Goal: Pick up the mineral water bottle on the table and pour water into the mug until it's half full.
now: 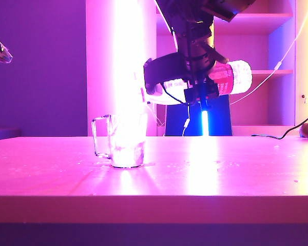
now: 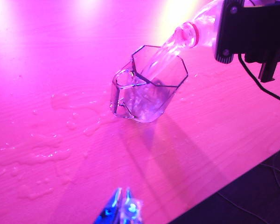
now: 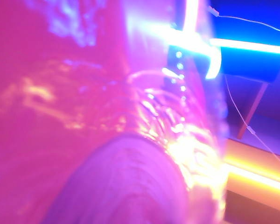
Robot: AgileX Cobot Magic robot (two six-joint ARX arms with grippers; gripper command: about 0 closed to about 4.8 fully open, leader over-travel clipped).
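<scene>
Whole room is drenched in pink-purple light, shelves at the back, and a wooden desk [image 1: 236, 169] out front with puddles and droplets of spilled water [image 2: 42, 149] on it. The mug [image 1: 124, 141] stands upright on the desk, left of the middle, handle to the left in the exterior view. Right end effector [image 1: 195, 77] hangs above and to the right of it, clamped round the mineral water bottle [image 1: 231, 77], which is tipped close to level with its open neck over the mug's rim. A stream of water [image 2: 161, 58] runs from the neck into the mug. Right wrist view is just bottle filling the lens, blurry. Left end effector [image 2: 121, 210] sits off to the side, well apart from the mug, tips together with nothing in them.
</scene>
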